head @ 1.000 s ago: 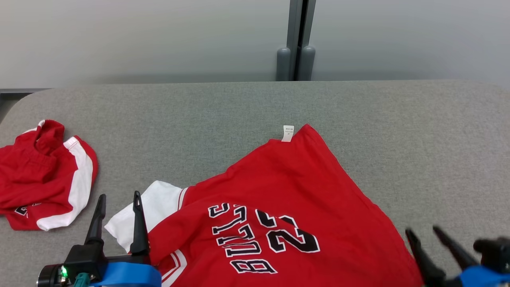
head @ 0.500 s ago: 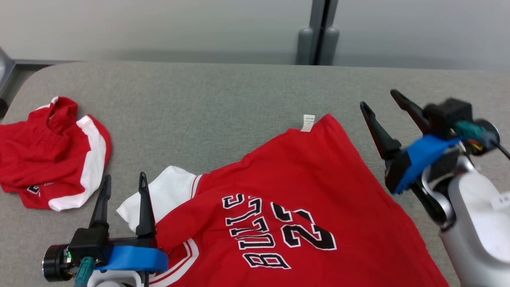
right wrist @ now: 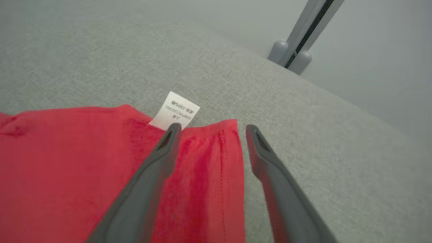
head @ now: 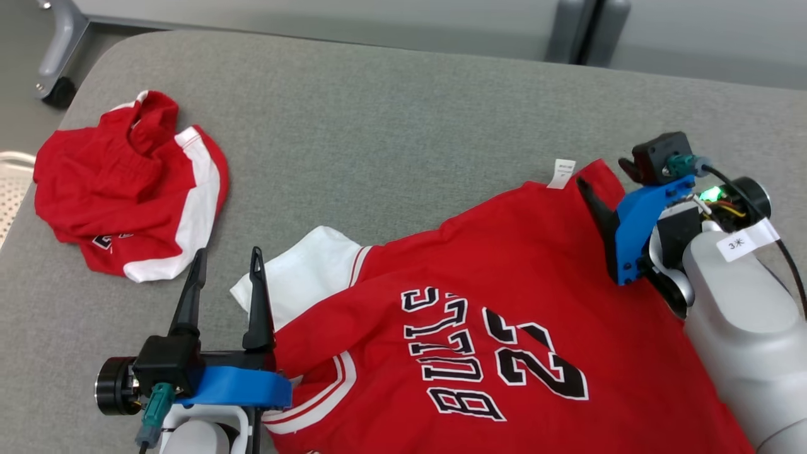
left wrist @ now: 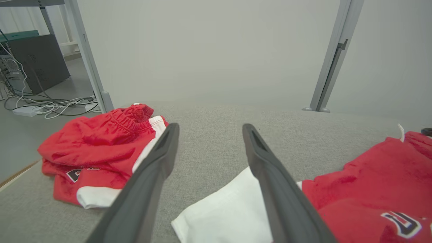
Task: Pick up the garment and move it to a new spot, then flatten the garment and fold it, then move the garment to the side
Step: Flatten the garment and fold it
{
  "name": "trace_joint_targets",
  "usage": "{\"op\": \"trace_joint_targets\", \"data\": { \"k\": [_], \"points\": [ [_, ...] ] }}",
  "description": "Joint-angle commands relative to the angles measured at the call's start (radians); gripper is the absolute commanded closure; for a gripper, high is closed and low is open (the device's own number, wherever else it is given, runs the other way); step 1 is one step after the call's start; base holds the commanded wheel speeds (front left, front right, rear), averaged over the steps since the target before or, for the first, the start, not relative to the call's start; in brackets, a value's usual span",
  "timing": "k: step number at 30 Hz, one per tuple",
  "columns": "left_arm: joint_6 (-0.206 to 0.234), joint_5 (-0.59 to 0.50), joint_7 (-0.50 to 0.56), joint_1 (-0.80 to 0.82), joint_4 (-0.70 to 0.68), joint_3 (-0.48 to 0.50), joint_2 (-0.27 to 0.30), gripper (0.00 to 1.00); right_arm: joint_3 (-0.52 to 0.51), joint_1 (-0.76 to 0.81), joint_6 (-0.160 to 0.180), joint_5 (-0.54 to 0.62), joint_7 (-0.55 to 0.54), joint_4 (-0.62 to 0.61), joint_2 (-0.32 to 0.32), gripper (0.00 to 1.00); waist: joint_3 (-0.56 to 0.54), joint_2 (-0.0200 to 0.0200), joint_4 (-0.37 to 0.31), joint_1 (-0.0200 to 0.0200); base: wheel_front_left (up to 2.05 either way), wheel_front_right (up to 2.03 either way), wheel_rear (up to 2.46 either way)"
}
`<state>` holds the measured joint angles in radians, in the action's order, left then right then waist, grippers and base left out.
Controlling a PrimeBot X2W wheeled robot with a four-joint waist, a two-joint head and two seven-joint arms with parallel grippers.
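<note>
The garment (head: 504, 290), a red jersey with black "BULLS" lettering and a white sleeve (head: 302, 277), lies spread on the grey table (head: 378, 126). My left gripper (head: 227, 258) is open just left of the white sleeve (left wrist: 222, 212), its fingers level over the table and nothing between them (left wrist: 211, 128). My right gripper (head: 605, 176) is open over the jersey's far right corner, beside the white label (head: 561, 173). In the right wrist view the red corner (right wrist: 209, 152) lies between the open fingers (right wrist: 212, 128), with the label (right wrist: 177, 111) just beyond the tips.
A crumpled pair of red shorts with white stripes (head: 126, 189) lies at the table's left end (left wrist: 101, 141). A wheeled grey frame leg (head: 53, 63) stands off the far left corner, a grey post (head: 580, 25) behind the table. Bare table stretches across the back.
The head camera has tilted down and turned. My right arm has reached in from the lower right and come over the jersey's far corner, lower and closer. The left gripper stays by the white sleeve.
</note>
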<state>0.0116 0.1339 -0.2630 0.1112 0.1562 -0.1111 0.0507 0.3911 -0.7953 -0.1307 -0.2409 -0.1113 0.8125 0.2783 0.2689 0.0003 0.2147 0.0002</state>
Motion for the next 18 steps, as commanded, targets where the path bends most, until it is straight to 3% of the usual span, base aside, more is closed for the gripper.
{"op": "trace_joint_targets", "data": {
  "k": [1,10,11,12,18],
  "points": [
    [0.008,0.007,-0.003,0.022,-0.003,0.000,-0.001,0.00,0.011,-0.018,0.000,-0.015,0.009,0.034,-0.001,0.00,0.017,-0.0003,0.018,-0.0002,0.00,0.00,0.00],
    [0.016,0.013,-0.003,0.021,0.001,-0.008,-0.001,0.00,0.079,-0.046,0.000,-0.044,0.028,0.224,-0.009,0.00,0.026,-0.0003,0.021,-0.0002,0.00,0.00,0.00],
    [0.015,0.014,-0.003,0.024,0.003,-0.009,-0.001,0.00,0.089,-0.050,0.000,-0.049,0.023,0.237,-0.012,0.54,0.026,-0.0003,0.020,-0.0002,0.00,0.00,0.00],
    [0.015,0.014,-0.003,0.025,0.004,-0.011,-0.001,0.00,0.096,-0.056,0.000,-0.060,0.029,0.243,-0.012,1.00,0.026,-0.0003,0.019,-0.0002,0.00,0.00,0.00],
    [0.015,0.021,-0.003,0.035,-0.002,-0.018,-0.001,0.00,0.068,-0.176,0.000,-0.104,0.124,0.261,0.039,1.00,0.037,-0.0003,0.018,-0.0002,0.00,0.00,0.00]
  ]
}}
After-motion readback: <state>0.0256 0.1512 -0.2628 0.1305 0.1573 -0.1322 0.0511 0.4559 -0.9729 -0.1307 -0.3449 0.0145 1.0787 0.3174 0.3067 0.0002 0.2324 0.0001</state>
